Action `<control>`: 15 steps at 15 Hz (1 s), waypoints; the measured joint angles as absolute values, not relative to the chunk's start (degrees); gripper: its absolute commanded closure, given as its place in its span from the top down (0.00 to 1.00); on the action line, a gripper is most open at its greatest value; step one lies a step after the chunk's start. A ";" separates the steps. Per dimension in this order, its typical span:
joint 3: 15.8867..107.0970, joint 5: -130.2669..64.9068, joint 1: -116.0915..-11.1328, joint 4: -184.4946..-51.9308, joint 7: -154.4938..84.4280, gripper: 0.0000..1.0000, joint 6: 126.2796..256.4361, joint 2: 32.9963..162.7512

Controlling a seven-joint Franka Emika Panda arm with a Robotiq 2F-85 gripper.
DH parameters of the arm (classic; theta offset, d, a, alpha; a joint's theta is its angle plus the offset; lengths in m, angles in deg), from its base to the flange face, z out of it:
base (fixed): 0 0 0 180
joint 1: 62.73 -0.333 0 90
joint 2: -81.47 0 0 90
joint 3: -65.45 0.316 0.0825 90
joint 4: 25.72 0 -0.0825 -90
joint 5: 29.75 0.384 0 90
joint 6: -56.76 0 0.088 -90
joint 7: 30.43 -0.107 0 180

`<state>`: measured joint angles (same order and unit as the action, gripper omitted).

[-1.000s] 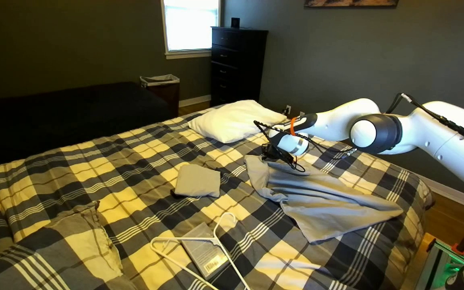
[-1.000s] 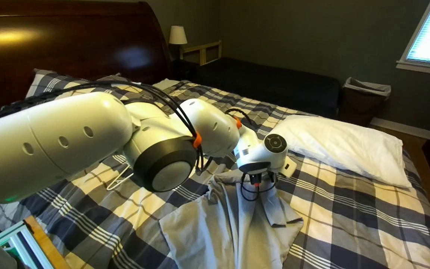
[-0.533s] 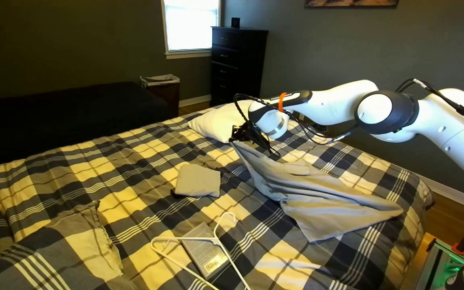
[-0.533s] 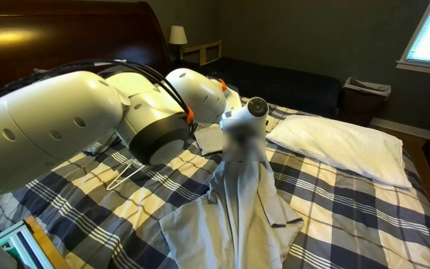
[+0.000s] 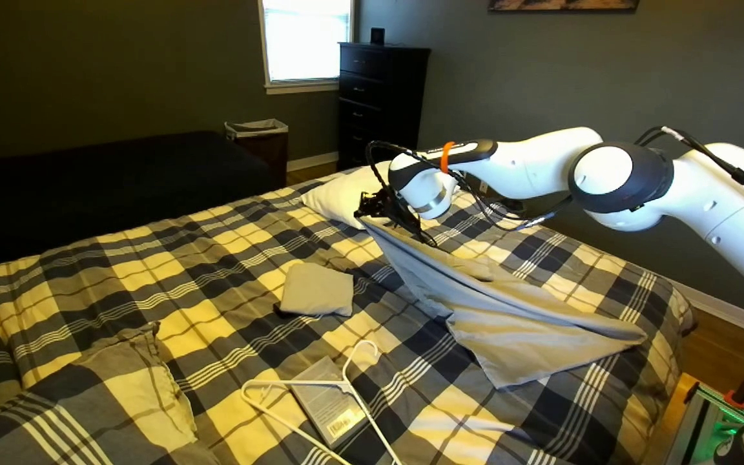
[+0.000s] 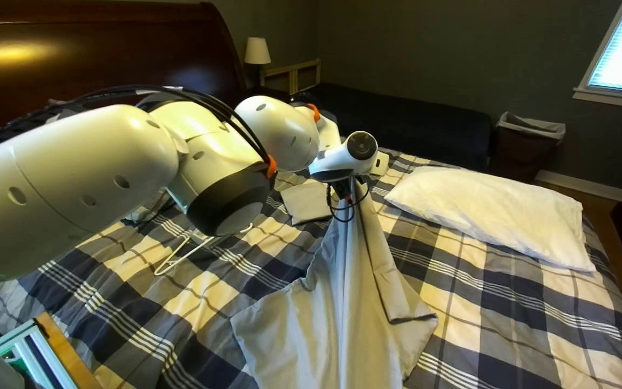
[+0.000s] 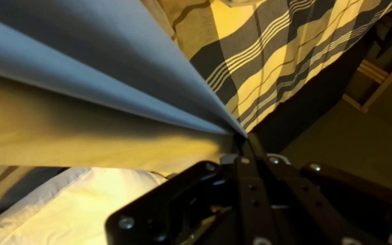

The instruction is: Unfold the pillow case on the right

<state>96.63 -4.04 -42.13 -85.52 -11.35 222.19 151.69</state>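
The light grey pillow case (image 5: 520, 336) lies rumpled on the right of the bed, with long folds running up to my gripper (image 5: 364, 215). It also shows in an exterior view (image 6: 316, 329) and in the wrist view (image 7: 121, 64). My gripper's fingers (image 7: 247, 139) are closed on its gathered edge and hold it raised above the bed beside the white pillow. The cloth is stretched taut from the fingertips, and its far part rests on the bed. A folded flap (image 6: 397, 294) lies along one side. The fingers show in an exterior view.
A small folded grey cloth (image 5: 317, 289) lies beside the pillow case. The plump white pillow (image 6: 494, 216) is near the gripper. A white hanger (image 5: 298, 382) lies over a flat grey box (image 5: 330, 413). A plaid cover (image 5: 172, 271) spreads beneath everything.
My gripper has risen from the bed and moved away from the arm's base, toward the pillow and folded cloth. It pulls the pillow case's edge up; the cloth's far end stays in place.
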 measured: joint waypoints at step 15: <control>77.77 -6.80 -48.84 -80.92 -26.16 1.00 224.24 150.45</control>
